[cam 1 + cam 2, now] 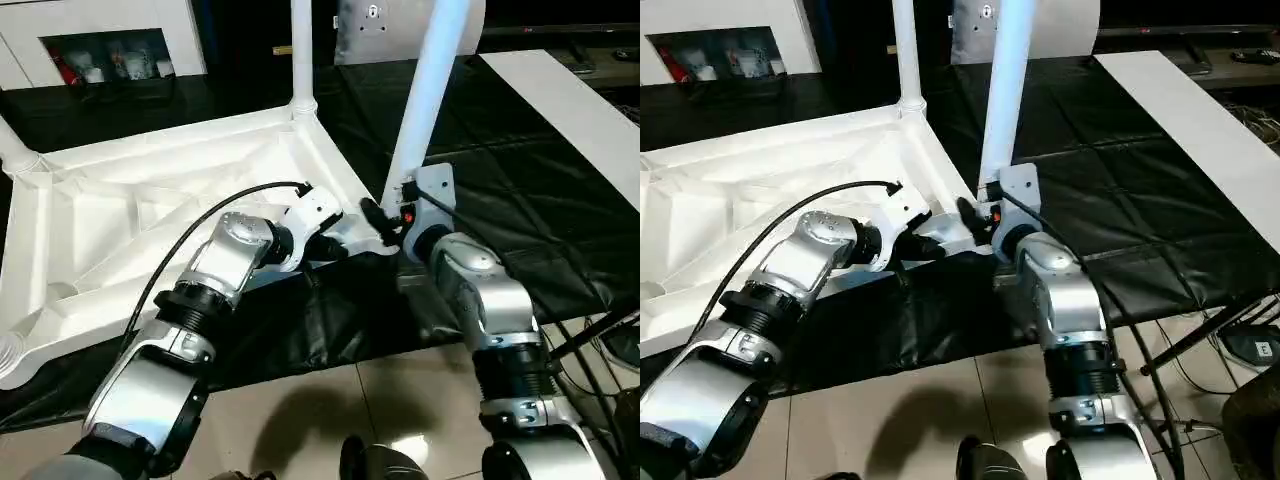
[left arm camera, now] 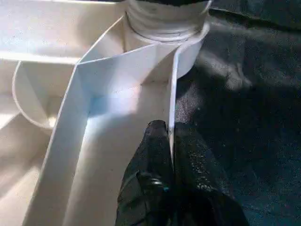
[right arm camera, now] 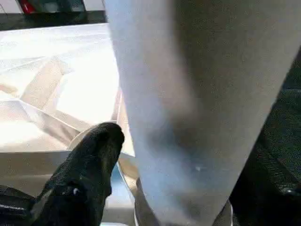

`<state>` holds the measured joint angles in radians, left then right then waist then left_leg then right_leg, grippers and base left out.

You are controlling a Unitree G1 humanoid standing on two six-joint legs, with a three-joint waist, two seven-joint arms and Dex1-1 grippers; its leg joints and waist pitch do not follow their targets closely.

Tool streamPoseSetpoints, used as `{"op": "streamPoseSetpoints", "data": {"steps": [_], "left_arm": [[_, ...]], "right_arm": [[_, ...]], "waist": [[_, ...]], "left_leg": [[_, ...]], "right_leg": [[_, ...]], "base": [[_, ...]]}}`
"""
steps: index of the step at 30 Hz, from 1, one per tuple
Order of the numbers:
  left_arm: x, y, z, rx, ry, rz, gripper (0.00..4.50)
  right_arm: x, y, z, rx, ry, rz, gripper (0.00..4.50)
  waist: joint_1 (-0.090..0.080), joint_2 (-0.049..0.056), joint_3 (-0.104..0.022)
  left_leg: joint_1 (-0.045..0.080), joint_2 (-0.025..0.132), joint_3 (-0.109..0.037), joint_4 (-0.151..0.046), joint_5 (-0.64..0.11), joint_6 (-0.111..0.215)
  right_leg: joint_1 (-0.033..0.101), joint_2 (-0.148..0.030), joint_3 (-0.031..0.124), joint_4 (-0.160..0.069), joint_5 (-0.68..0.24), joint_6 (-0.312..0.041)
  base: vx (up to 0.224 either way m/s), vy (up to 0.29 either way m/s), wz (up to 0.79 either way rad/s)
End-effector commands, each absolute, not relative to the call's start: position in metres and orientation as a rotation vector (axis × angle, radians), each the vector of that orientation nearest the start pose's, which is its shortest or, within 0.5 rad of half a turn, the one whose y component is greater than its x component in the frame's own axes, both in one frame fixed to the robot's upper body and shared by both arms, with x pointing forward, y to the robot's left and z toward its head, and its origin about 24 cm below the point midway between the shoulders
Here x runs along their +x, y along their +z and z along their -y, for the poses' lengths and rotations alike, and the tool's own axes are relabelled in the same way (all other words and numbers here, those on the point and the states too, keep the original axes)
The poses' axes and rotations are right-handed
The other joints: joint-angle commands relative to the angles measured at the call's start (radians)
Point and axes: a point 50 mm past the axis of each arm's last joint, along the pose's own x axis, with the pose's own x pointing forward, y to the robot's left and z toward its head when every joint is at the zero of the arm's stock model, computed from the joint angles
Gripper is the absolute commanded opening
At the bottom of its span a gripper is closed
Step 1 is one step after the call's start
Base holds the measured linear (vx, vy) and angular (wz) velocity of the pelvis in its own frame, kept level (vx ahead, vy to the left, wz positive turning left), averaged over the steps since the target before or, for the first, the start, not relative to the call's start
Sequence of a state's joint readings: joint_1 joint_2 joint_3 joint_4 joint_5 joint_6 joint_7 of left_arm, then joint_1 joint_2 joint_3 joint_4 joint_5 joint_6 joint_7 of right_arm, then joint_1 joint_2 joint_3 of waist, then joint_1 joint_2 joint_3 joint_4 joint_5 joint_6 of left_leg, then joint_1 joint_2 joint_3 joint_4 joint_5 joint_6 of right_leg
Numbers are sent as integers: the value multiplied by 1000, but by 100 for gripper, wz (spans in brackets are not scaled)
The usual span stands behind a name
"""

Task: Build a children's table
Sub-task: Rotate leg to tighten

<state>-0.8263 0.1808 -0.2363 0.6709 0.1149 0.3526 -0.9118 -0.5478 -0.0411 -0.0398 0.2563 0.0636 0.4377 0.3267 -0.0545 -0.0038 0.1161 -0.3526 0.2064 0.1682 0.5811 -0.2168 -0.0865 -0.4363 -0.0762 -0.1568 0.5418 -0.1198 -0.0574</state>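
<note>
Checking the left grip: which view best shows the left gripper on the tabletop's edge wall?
Left wrist view: the left gripper is shut on the tabletop's thin edge wall, a finger each side. Both eye views show it from behind, fingers mostly hidden by its housing. In the right wrist view, it can't be told apart.

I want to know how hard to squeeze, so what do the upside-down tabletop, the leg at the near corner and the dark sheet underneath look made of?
Tabletop: probably moulded plastic, white, thin ribs, slight sheen. Leg: seemingly the same smooth white plastic. Sheet: likely thin black plastic film, creased and glossy.
</note>
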Motion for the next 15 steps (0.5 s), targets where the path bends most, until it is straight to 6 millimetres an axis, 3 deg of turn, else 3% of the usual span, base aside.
{"op": "streamPoseSetpoints", "data": {"steps": [1, 5, 9, 12, 15], "left_arm": [[360, 106, -73, 431, -1075, -323, 0], [356, 102, -80, 464, -1133, -311, 0], [349, 97, -88, 505, -1271, -287, 0], [345, 96, -93, 514, -1348, -296, 0], [339, 94, -99, 558, -1456, -310, 0]], "right_arm": [[331, 87, 76, 66, 613, -209, 372], [328, 91, 88, 49, 651, -169, 413], [317, 95, 115, -13, 797, -148, 444], [309, 96, 128, -79, 918, -139, 444], [300, 97, 145, -173, 1059, -154, 444]], "waist": [[5, 0, -71], [5, 2, -73], [12, 0, -72], [17, 5, -70], [30, 2, -69]], "left_leg": [[-9, 15, -6, -54, -25, 179], [-10, 14, -5, -52, -1, 208], [-10, 17, -5, -50, 0, 238], [-8, 18, -4, -50, -19, 232], [-7, 16, -2, -51, -47, 223]], "right_leg": [[89, -68, 65, -51, -270, -158], [91, -67, 66, -45, -219, -174], [91, -66, 67, -44, -215, -168], [89, -67, 66, -48, -249, -167], [90, -66, 68, -54, -289, -146]], "base": [[0, 0, 0], [0, 0, 0], [0, 0, 0], [0, 0, 0], [0, 0, 0]]}}
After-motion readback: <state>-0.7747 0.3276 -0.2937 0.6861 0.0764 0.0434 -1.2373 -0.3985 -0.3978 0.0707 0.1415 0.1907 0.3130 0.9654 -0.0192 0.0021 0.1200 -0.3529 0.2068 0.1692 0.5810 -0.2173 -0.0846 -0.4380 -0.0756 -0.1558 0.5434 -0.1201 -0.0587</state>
